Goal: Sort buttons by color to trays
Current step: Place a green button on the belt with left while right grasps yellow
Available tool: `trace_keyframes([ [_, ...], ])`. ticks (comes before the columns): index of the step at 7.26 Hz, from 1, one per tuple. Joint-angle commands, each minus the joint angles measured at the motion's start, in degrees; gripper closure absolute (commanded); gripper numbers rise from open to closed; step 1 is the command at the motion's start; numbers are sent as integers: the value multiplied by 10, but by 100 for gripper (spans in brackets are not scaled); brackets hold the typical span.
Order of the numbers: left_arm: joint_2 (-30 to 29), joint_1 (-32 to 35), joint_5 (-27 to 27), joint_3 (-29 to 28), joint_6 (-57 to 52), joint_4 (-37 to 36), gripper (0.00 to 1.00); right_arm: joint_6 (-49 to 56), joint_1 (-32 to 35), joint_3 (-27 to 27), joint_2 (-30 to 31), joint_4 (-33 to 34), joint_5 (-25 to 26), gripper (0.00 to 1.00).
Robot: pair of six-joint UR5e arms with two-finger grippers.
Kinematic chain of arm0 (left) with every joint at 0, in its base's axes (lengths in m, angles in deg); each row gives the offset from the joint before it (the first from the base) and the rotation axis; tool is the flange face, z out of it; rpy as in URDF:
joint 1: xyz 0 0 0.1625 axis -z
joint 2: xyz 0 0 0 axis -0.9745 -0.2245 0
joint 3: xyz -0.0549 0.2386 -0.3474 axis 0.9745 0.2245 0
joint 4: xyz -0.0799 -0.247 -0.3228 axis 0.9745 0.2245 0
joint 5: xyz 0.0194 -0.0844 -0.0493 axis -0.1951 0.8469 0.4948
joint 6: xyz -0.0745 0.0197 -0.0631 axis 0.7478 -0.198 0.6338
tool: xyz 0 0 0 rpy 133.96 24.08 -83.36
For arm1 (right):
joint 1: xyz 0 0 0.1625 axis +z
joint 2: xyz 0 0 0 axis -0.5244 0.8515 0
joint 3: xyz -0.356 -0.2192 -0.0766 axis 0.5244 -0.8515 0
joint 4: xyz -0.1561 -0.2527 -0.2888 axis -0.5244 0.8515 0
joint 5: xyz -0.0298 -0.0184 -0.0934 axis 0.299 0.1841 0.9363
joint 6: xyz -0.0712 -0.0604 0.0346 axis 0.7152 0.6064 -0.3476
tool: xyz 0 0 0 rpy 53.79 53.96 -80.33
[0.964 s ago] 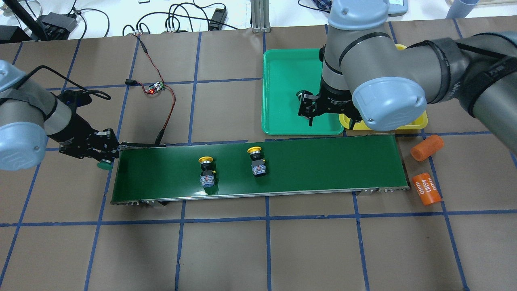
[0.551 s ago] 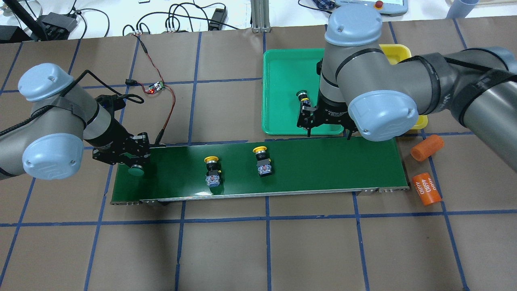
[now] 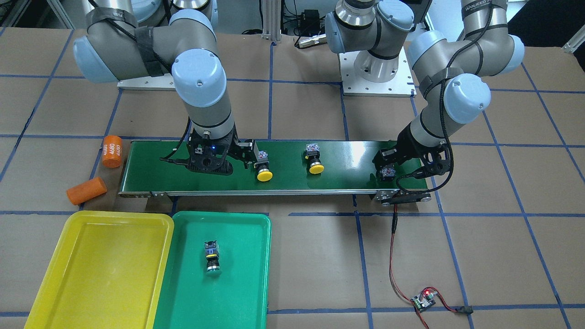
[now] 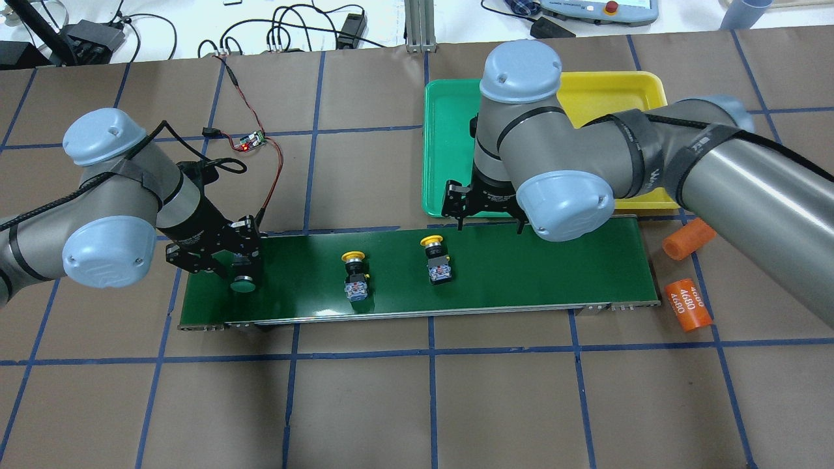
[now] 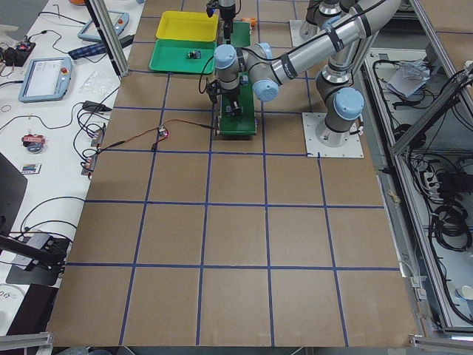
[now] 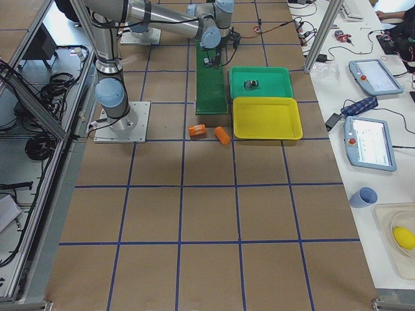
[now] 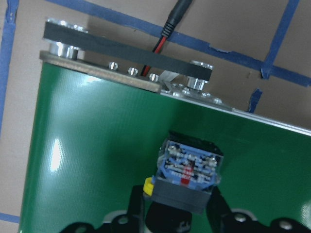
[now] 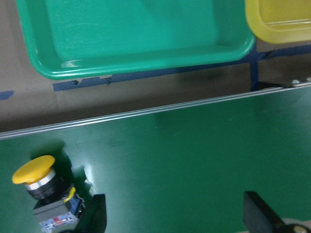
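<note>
Being released: one green button at the belt's 9 o'clock end

Seen from overhead, with 12 o'clock pointing away from the robot, the left gripper (image 4: pixel 244 268) was opening around the blocky black-grey body of a green-capped push-button (image 4: pixel 244 284). Its cap faced 6 o'clock, over the 9 o'clock end of the long dark-green conveyor belt (image 4: pixel 534 273). Whether it touched the belt could not be told.

The first yellow-capped push-button (image 4: pixel 355 277) lay mid-belt, and the second yellow-capped push-button (image 4: pixel 436 259) lay at about its 3 o'clock. The right gripper (image 4: pixel 490 227) hovered over the belt's 12 o'clock edge, fingers spread wide and empty, with the second button at its 8 o'clock.

The other green-capped button (image 3: pixel 211 257) lay inside the shallow green plastic tray (image 4: pixel 449 130), at 12 o'clock of the belt. The bright yellow plastic tray (image 4: pixel 606 91) sat just beside it at 3 o'clock.
</note>
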Motion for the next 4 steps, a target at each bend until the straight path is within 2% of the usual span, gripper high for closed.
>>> trace_keyframes([
  [1, 15, 2, 0, -4, 0, 3, 0, -18, 27, -1, -30, 21, -2, 0],
  [2, 30, 2, -1, -23, -4, 18, 0, -19, 32, 0, -37, 19, -2, 0],
  [3, 26, 2, -2, -64, -6, 53, 0, -38, 36, -1, -43, 20, -37, 0],
  [4, 26, -13, -5, -114, -18, 80, 0, -46, 37, -1, -45, 21, -49, 0],
])
